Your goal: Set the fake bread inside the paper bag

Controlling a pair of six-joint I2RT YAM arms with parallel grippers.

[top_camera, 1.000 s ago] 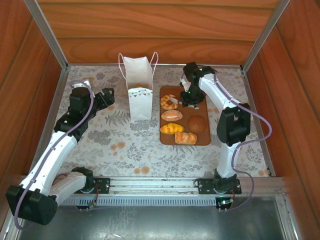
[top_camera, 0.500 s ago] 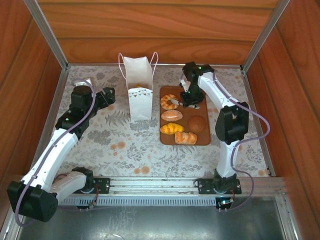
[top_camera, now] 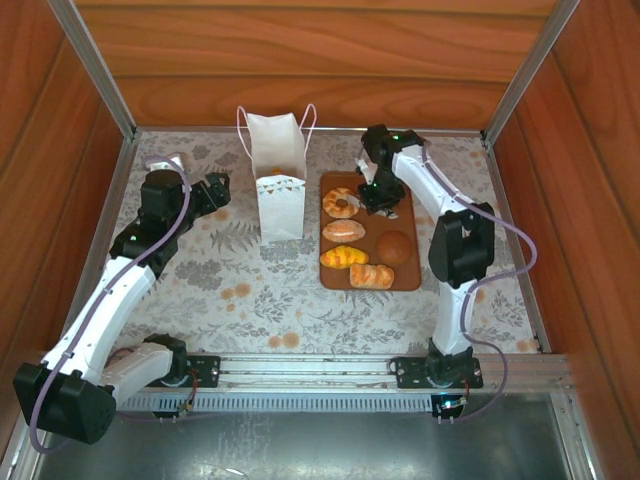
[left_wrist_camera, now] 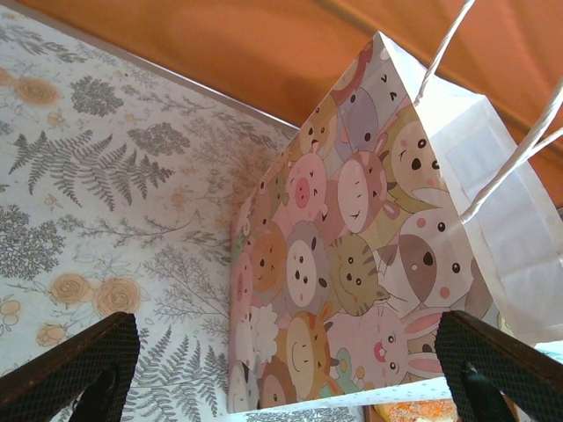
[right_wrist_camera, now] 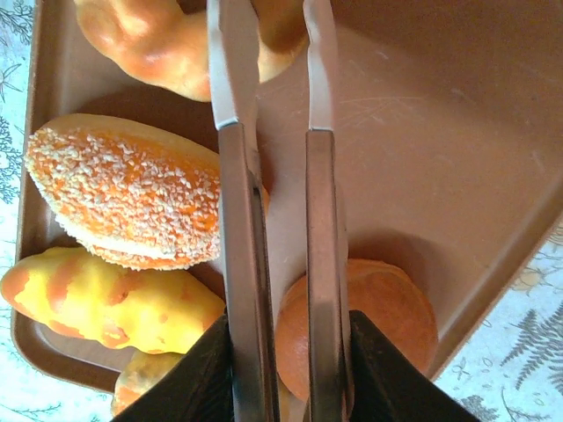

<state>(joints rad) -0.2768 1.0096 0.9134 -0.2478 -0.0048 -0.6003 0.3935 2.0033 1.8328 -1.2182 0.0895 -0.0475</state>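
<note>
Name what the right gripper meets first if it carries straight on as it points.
Probably the ringed donut: it lies at the tips of the right gripper, on the tray. Depth is unclear; they may already touch.

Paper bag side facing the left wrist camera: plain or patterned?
Patterned: the paper bag shows pastel cartoon animal faces, clearest in the left wrist view.
</note>
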